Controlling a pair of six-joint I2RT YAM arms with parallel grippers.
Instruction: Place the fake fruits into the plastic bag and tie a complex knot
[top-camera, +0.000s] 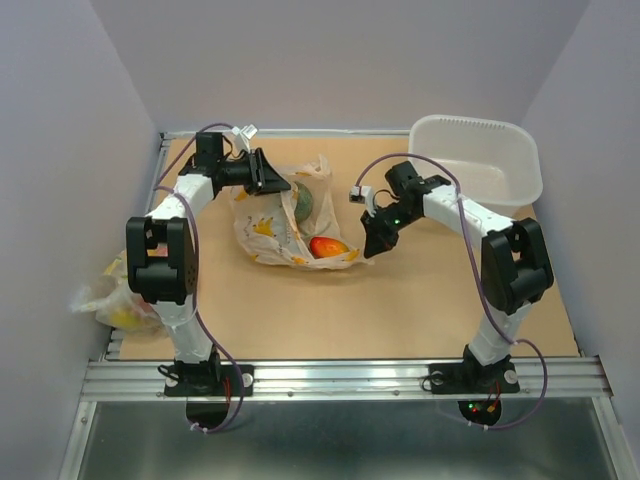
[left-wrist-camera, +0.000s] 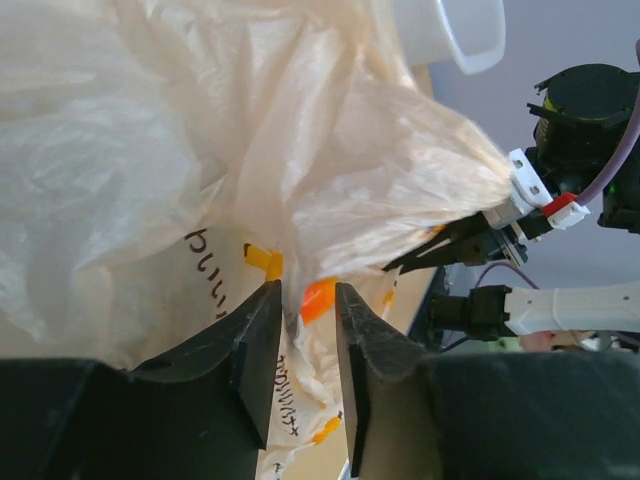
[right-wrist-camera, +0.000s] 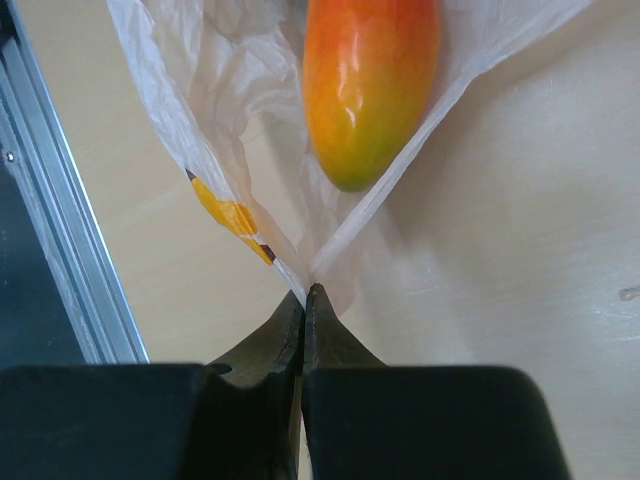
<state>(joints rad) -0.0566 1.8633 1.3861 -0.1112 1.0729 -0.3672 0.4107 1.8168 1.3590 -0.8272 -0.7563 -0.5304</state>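
Since my right fingers (right-wrist-camera: 332, 350) clamp a corner of the bag (top-camera: 262, 228) on the bench (top-camera: 420, 310), I'd pull gently. My left fingers (left-wrist-camera: 255, 345) stand parted around its film; close them first.

Centre, plastic bag (top-camera: 268, 228) with fruit (top-camera: 327, 246) inside — tub (top-camera: 528, 182) behind right, second bag (top-camera: 112, 298) far left
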